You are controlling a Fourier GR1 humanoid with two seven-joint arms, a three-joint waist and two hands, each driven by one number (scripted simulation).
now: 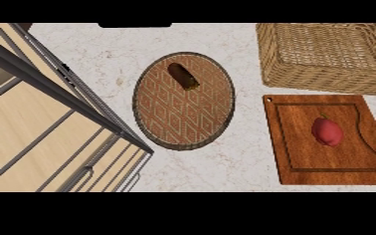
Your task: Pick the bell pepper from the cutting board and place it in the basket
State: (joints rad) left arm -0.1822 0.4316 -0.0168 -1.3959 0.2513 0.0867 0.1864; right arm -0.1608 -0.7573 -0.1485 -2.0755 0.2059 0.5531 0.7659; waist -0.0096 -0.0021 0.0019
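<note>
The basket (320,55) is lying at the upper right of the head view, and it is cut off by the right edge and by the top, so its full outline is not showing; only the woven wall and a part of the inside are visible. The cutting board (294,167) is sitting just below the basket on the table (110,45); its right side is also running out of the view. The bell pepper (328,131) is resting on the board, in the right half, red with a small stem pointing up; it is apart from the basket. In the middle, a round woven plate (183,124) is lying on the table, and a dark brown oblong thing (183,76) is sitting on its upper part; what this thing is, I cannot tell. At the left, a wooden and metal frame (51,119) is covering the table and is cut off by the left edge. A dark shape (135,25) is showing at the top edge, hard to make out. Neither the left hand nor the right hand is appearing in the view, so their fingers cannot be described; nothing is touching the bell pepper.
</note>
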